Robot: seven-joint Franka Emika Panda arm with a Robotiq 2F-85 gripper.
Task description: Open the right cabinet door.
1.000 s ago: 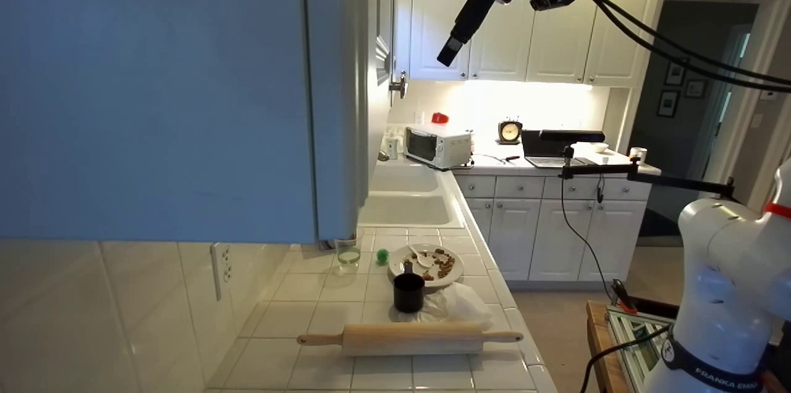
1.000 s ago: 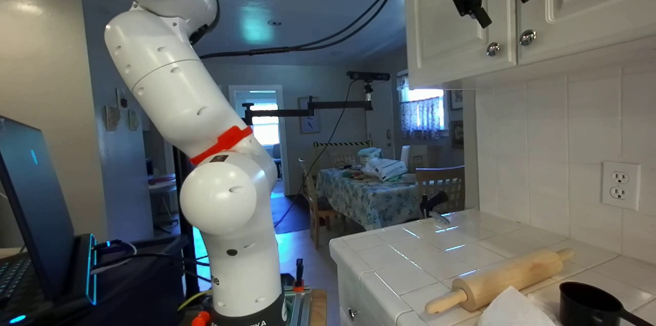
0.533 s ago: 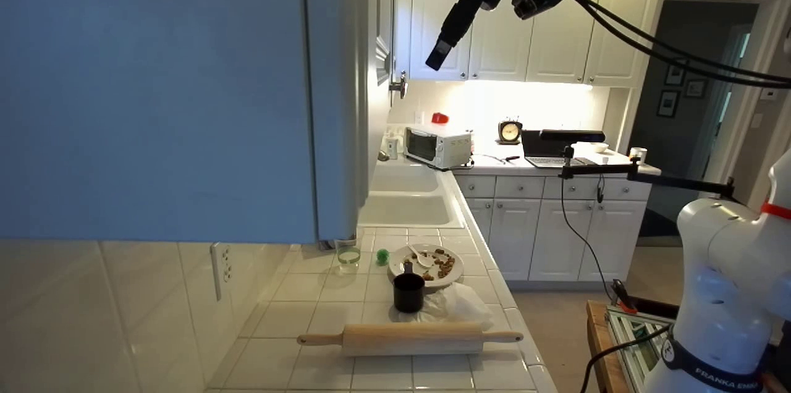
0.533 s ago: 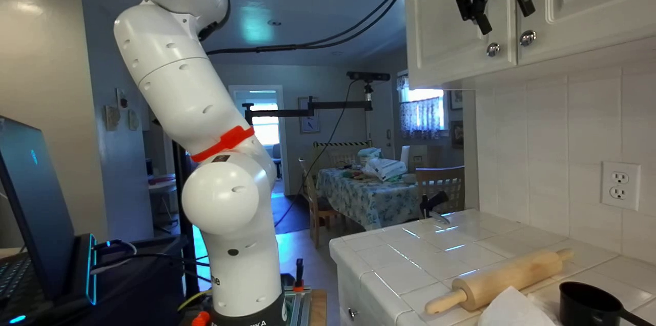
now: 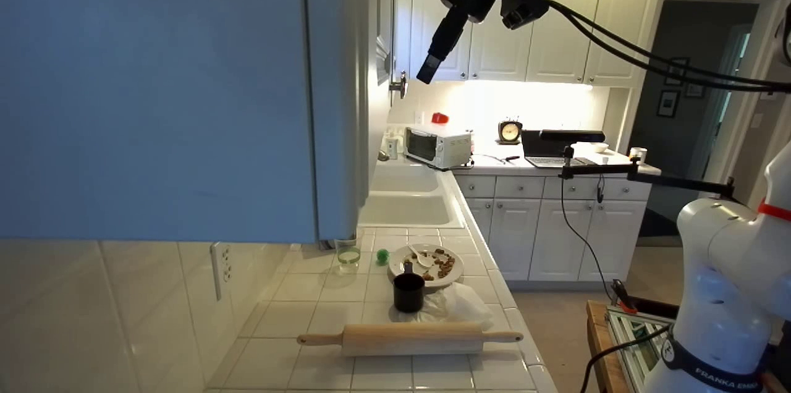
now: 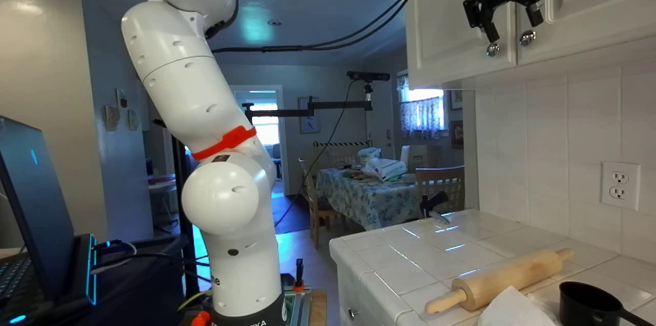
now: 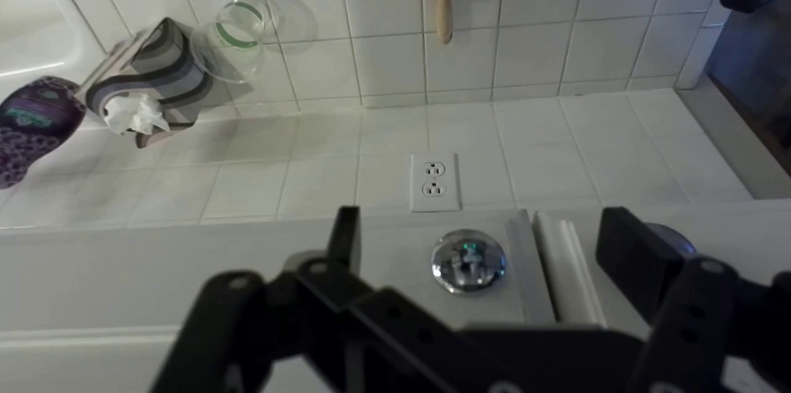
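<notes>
The right cabinet door (image 6: 610,3) is a white upper door, closed, with a round chrome knob (image 6: 528,37) at its lower corner. In the wrist view the door (image 7: 185,275) looks grey and its knob (image 7: 468,261) appears between my fingers. My gripper (image 6: 514,29) is open and empty in front of the doors, pointing down towards the knobs. In an exterior view the gripper (image 5: 425,75) shows side-on, with a gap between its fingertips and a cabinet knob (image 5: 401,85). In the wrist view the gripper (image 7: 484,235) stands wide, one finger partly covering the neighbouring door's knob (image 7: 673,237).
The left door (image 6: 435,34) adjoins, closed, with its own knob (image 6: 493,49). A bluish cabinet side panel (image 5: 154,90) fills an exterior view's foreground. On the tiled counter below are a rolling pin (image 5: 413,340), black cup (image 5: 408,294), plate (image 5: 456,275) and glass (image 5: 348,257).
My gripper has moved down and closer to the cabinet doors and their knobs. It has stayed open. The doors and the counter items have not moved.
</notes>
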